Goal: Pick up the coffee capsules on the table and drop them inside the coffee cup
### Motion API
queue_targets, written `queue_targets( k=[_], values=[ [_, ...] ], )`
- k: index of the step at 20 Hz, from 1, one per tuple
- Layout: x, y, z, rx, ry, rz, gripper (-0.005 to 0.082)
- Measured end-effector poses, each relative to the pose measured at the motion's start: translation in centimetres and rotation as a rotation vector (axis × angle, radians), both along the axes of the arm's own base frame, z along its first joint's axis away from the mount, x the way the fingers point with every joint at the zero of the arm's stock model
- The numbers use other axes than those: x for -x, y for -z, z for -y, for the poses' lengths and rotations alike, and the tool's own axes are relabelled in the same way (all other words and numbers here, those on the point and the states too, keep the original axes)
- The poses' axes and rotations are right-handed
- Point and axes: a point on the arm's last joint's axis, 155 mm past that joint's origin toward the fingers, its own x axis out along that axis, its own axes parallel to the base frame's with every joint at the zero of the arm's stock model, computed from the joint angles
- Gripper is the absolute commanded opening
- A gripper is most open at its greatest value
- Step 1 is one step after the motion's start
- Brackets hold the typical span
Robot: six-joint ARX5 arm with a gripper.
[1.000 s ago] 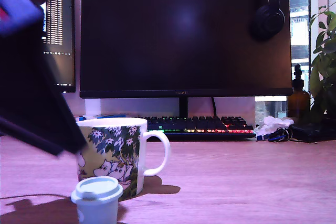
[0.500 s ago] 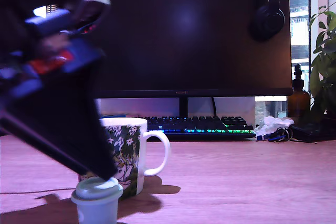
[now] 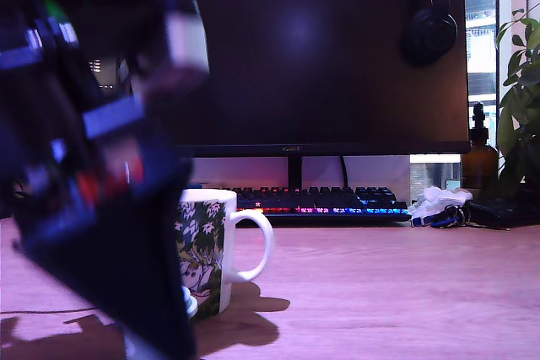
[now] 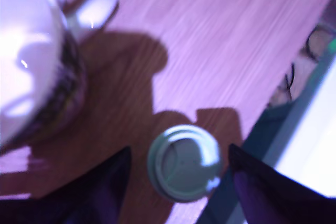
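The coffee cup (image 3: 207, 246), a printed mug with a white handle, stands on the wood-grain table (image 3: 380, 292). My dark, blurred arm (image 3: 93, 191) fills the exterior view's left and covers the cup's left half. Only a sliver of the pale blue-grey coffee capsule (image 3: 191, 301) shows beside the arm at the cup's foot. In the wrist view that capsule (image 4: 184, 162) stands upright, lid up, close beside the cup (image 4: 37, 56). My gripper (image 4: 181, 182) is open, with one dark finger (image 4: 102, 192) on each side of the capsule and a gap between each and its rim.
Behind the cup are a large black monitor (image 3: 295, 56), a lit keyboard (image 3: 325, 201), headphones (image 3: 430, 27), a brown bottle (image 3: 479, 162), a plant (image 3: 519, 99) and keys with a crumpled tissue (image 3: 439, 206). A pale, teal-edged flat object (image 4: 310, 129) lies near the capsule in the wrist view.
My arm has swung down and toward the exterior view's right, now hiding the capsule and half the cup. The capsule and cup have not moved.
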Motion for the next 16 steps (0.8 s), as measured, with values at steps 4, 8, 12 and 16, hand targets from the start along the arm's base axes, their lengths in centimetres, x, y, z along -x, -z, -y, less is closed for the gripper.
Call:
queue_targets(
  k=[4, 8, 12, 16],
  values=[
    [-0.05, 0.08, 0.07, 0.001, 0.000, 0.000, 0.0516],
    [-0.05, 0.08, 0.07, 0.001, 0.000, 0.000, 0.0440],
    [-0.04, 0.08, 0.08, 0.001, 0.000, 0.000, 0.0353],
    [0.02, 0.07, 0.12, 0.003, 0.002, -0.004, 0.0308]
  ],
)
